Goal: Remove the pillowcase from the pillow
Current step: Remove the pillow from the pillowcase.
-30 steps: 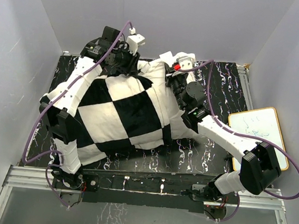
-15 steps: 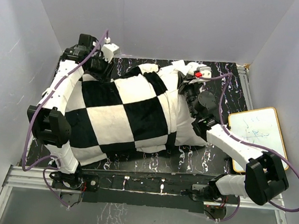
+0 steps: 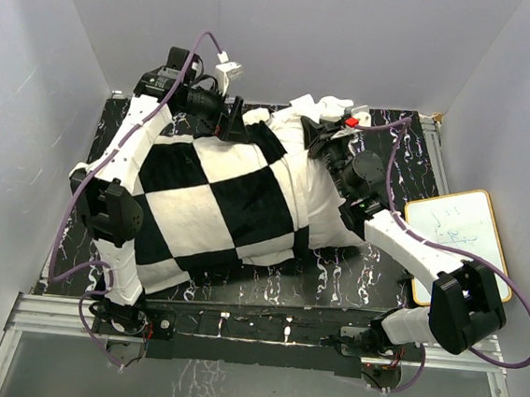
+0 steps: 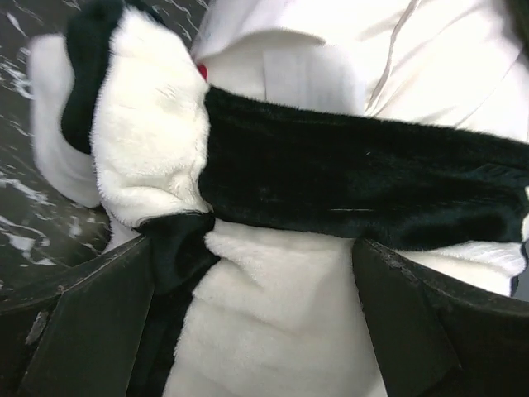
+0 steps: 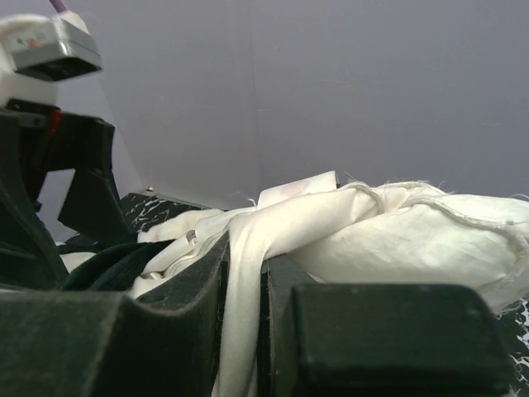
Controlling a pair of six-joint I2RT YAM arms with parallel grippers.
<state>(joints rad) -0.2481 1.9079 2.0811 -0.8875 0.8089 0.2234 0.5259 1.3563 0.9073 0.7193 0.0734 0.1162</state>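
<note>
Top view: one pillowcase (image 3: 213,203) lies on the surface (image 3: 371,265), its long axis running from the surface's near-left to its far-right. One pillow (image 3: 326,225) pokes out at the far-right end. Left wrist: the left hand (image 4: 256,273) has a bunch of plush between its open fingers. Right wrist: the right hand (image 5: 244,331) is narrow, pinching pillow cloth.

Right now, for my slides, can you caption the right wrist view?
Right gripper pinches a fold of the off-white pillow, dark pillowcase bunched alongside.
</note>
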